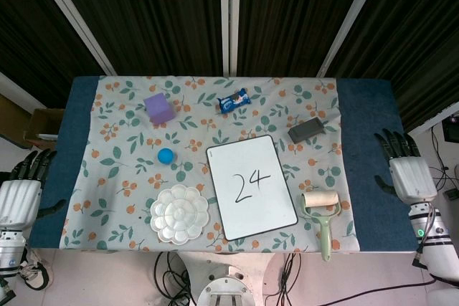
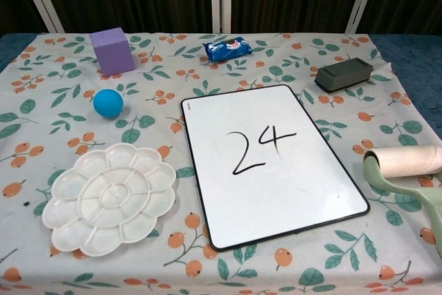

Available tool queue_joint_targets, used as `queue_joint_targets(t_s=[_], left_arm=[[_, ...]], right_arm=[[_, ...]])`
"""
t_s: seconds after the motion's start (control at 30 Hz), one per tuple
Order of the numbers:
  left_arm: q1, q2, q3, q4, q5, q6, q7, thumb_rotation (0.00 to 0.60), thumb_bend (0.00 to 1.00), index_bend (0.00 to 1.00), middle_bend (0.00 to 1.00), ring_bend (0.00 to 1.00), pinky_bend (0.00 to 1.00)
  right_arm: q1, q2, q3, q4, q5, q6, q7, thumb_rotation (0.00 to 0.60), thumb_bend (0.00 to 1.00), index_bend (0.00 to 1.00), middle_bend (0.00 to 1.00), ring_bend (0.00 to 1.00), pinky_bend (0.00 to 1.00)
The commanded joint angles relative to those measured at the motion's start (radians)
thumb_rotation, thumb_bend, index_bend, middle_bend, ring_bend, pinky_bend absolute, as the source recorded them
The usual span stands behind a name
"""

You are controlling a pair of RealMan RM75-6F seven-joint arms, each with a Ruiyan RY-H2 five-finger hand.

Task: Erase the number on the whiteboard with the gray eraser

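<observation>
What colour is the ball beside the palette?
The ball is blue, clearest in the chest view.

One whiteboard (image 2: pixel 271 162), eraser (image 2: pixel 343 74), palette (image 2: pixel 109 197), ball (image 2: pixel 108 102), cube (image 2: pixel 112 50), snack packet (image 2: pixel 228 48) and lint roller (image 2: pixel 407 170) (floral cloth (image 2: pixel 55 132) underneath).

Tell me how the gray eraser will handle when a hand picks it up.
The gray eraser looks like a stiff rectangular block, so it probably won't flex. It lies flat on the tablecloth, so it is unlikely to roll or tip. It seems small and probably light.
</observation>
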Motion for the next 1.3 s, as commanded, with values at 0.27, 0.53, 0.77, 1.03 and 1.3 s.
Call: queue_joint_targets(t_s=[0.27, 0.53, 0.77, 1.03, 1.3], left_arm=[[-0.010, -0.002, 0.014, -0.014, 0.007, -0.028, 0.031, 0.600, 0.00, 0.09, 0.08, 0.06, 0.19], [-0.021, -0.010, 0.012, -0.006, -0.003, -0.050, 0.018, 0.600, 0.00, 0.09, 0.08, 0.06, 0.19], [-0.027, -0.017, 0.012, 0.014, -0.014, -0.067, 0.010, 0.600, 0.00, 0.09, 0.08, 0.06, 0.19], [-0.026, -0.021, 0.012, 0.021, -0.018, -0.065, 0.006, 0.600, 0.00, 0.09, 0.08, 0.06, 0.19], [-0.025, -0.017, 0.014, 0.016, -0.018, -0.063, 0.009, 0.600, 0.00, 0.09, 0.08, 0.06, 0.19]], right_arm=[[0.401, -0.180, 0.088, 0.329, 0.163, -0.483, -0.071, 0.600, 0.18, 0.00, 0.00, 0.00, 0.00], [0.538, -0.329, 0.038, 0.595, 0.127, -0.652, -0.019, 0.600, 0.19, 0.00, 0.00, 0.00, 0.00], [0.579, -0.447, 0.011, 0.732, 0.093, -0.700, 0.116, 0.600, 0.18, 0.00, 0.00, 0.00, 0.00], [0.601, -0.516, -0.024, 0.811, -0.009, -0.625, 0.279, 0.600, 0.18, 0.00, 0.09, 0.00, 0.00], [0.608, -0.533, -0.062, 0.867, -0.066, -0.575, 0.384, 0.600, 0.18, 0.14, 0.19, 0.03, 0.03]])
